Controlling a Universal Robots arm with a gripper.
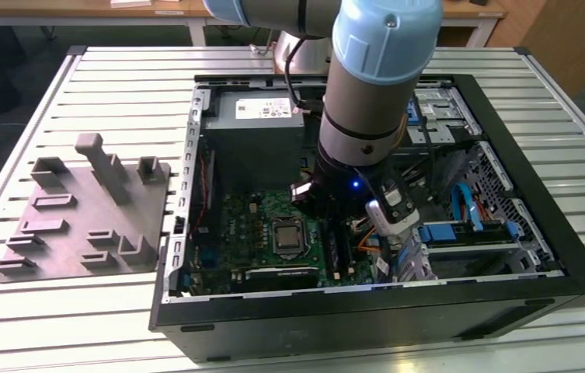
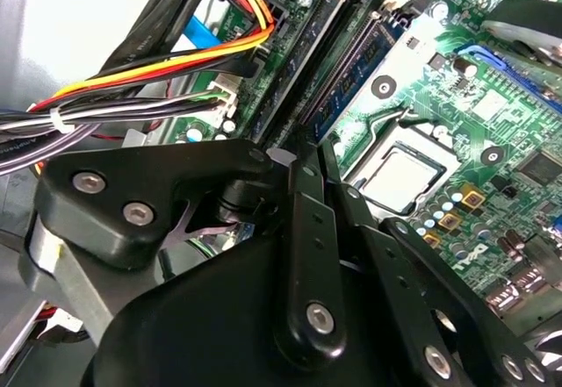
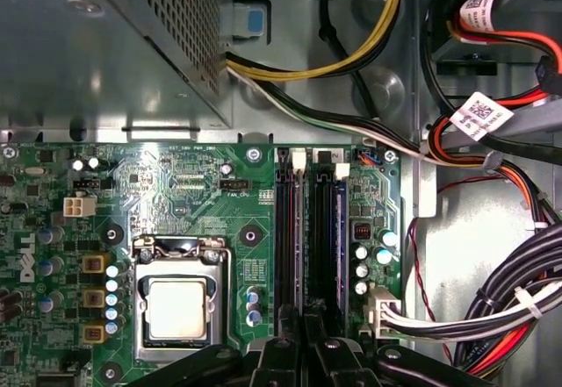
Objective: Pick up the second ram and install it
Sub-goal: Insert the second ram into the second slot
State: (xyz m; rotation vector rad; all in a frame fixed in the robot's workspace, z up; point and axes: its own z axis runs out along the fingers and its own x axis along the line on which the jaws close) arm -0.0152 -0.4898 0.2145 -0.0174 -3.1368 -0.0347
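The second ram [image 3: 300, 229] is a thin dark strip standing on edge along one of the black memory slots [image 3: 321, 229] of the green motherboard [image 3: 176, 194]. In the second wrist view the second ram [image 2: 294, 67] runs away from the fingertips, beside a blue slot [image 2: 351, 71]. My gripper [image 3: 304, 330] has its black fingers drawn together on the near end of the strip, also seen as the gripper [image 2: 307, 152] in the second wrist view. How deep the strip sits in the slot I cannot tell. The arm [image 1: 375, 93] reaches down into the open computer case [image 1: 541, 194].
A silver processor socket [image 3: 180, 308] lies beside the slots. Bundled cables [image 3: 518, 299] crowd the other side, and the metal power supply box [image 3: 105, 45] stands beyond the board. A grey fixture block [image 1: 85, 225] rests on the slatted table at the exterior view's left.
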